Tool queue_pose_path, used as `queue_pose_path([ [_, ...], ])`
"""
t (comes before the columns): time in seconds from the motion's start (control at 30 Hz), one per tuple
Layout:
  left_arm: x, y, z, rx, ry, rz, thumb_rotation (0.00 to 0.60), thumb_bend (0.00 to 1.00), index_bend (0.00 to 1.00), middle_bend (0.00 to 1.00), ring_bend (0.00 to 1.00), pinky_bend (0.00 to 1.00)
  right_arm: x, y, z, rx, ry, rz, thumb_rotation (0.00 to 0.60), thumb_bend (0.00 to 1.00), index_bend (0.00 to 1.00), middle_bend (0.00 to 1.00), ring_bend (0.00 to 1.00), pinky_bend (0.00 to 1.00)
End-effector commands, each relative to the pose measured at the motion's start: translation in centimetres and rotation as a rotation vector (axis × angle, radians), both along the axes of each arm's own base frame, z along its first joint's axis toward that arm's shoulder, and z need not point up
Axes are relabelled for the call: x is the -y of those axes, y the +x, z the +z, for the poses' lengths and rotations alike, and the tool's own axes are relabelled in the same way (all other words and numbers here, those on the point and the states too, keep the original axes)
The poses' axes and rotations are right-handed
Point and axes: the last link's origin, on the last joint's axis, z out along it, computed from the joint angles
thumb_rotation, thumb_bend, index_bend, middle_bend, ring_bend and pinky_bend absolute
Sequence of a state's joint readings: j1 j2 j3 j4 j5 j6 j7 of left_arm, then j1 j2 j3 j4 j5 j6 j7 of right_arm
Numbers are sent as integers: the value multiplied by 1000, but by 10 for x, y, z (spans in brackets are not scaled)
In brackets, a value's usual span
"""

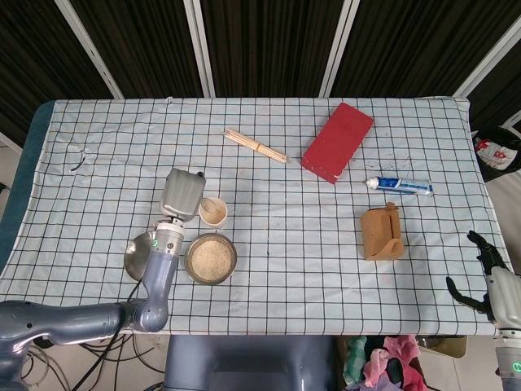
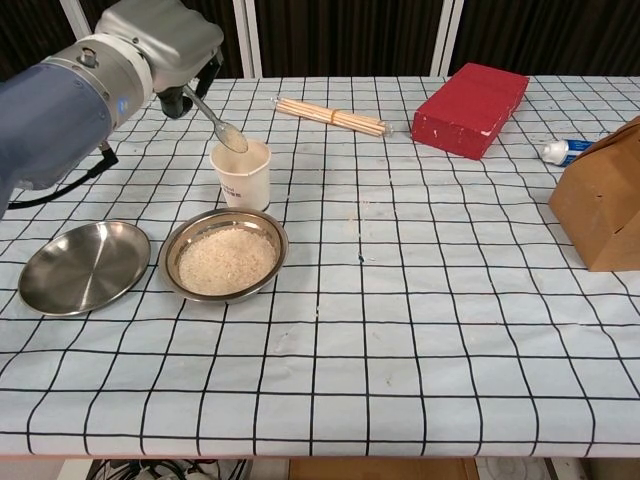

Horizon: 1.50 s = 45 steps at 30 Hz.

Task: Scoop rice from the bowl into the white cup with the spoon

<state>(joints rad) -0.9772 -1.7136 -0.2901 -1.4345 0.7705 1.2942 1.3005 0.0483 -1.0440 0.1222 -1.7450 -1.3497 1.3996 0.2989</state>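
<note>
My left hand (image 2: 165, 45) holds a metal spoon (image 2: 220, 125) by the handle, the spoon's bowl hanging just over the rim of the white cup (image 2: 242, 173). From the head view the left hand (image 1: 181, 195) covers the spoon and sits right beside the cup (image 1: 214, 212), which has rice in it. A steel bowl of rice (image 2: 224, 255) stands in front of the cup; it shows as the bowl of rice (image 1: 211, 258) in the head view. My right hand (image 1: 488, 281) hangs off the table's right edge with fingers spread, holding nothing.
An empty steel plate (image 2: 82, 265) lies left of the rice bowl. Chopsticks (image 2: 331, 116), a red box (image 2: 472, 108), a toothpaste tube (image 1: 399, 185) and a brown paper bag (image 2: 605, 195) lie further back and to the right.
</note>
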Motion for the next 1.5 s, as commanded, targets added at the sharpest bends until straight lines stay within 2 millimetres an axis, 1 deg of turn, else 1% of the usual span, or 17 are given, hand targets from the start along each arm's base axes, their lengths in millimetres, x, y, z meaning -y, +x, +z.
queue_pose_path([
  [0.03, 0, 5, -7, -92, -16, -35, 600, 483, 801, 1000, 1000, 1000, 0, 0, 0, 3, -2, -1, 600, 306, 83, 110, 82, 218],
  [0.27, 0, 12, -13, -248, -28, -122, 600, 483, 801, 1000, 1000, 1000, 0, 0, 1, 9, -2, -2, 600, 306, 83, 110, 82, 217],
  [0.43, 1, 17, -12, -471, -14, -307, 600, 483, 802, 1000, 1000, 1000, 0, 0, 1, 13, -2, -3, 600, 306, 83, 110, 82, 217],
  [0.63, 3, 19, -10, -647, 1, -499, 600, 481, 802, 1000, 1000, 1000, -1, 0, 1, 12, -3, -1, 600, 306, 82, 110, 82, 218],
  [0.9, 6, 17, -10, -715, -3, -578, 600, 480, 802, 1000, 1000, 1000, -1, 0, 0, 13, -2, 0, 600, 306, 83, 110, 82, 217],
  [1.17, 10, 16, -11, -725, -4, -586, 600, 479, 802, 1000, 1000, 1000, -2, 1, 0, 11, -2, 2, 600, 305, 83, 110, 82, 218],
  [1.3, 12, 15, -9, -692, -3, -563, 600, 479, 802, 1000, 1000, 1000, -2, 0, 1, 11, -4, 2, 600, 306, 83, 110, 82, 218],
  [1.5, 15, 11, 0, -544, 9, -454, 600, 479, 801, 1000, 1000, 1000, -2, 1, 1, 11, -3, 4, 600, 306, 83, 110, 82, 217],
])
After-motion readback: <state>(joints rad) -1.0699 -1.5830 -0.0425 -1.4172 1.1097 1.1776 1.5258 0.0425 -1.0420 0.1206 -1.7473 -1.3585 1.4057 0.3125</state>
